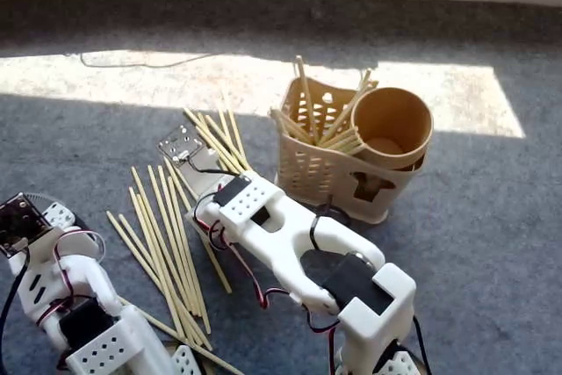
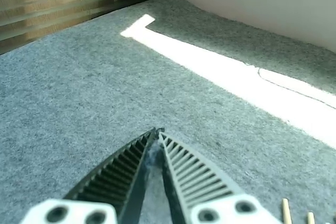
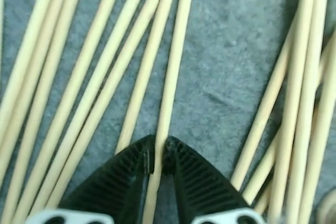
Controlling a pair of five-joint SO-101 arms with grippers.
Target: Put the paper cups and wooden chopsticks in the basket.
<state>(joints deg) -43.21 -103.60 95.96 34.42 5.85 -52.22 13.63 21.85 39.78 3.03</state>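
Your right gripper [image 3: 159, 148] has its jaws clamped on a single wooden chopstick [image 3: 176, 61], which runs out from between the tips across the grey carpet [image 3: 231, 51]. More loose chopsticks [image 1: 167, 234] lie on either side of it, scattered in a rough fan on the carpet between your two arms. To the right of that pile and a little farther off, the basket [image 1: 320, 173] stands upright. A paper cup [image 1: 392, 125] sits tilted in its right side, and a bundle of chopsticks [image 1: 338, 125] leans in its left side. Your left gripper [image 2: 157, 132], at the near left, has its jaws pressed together on nothing, above bare carpet.
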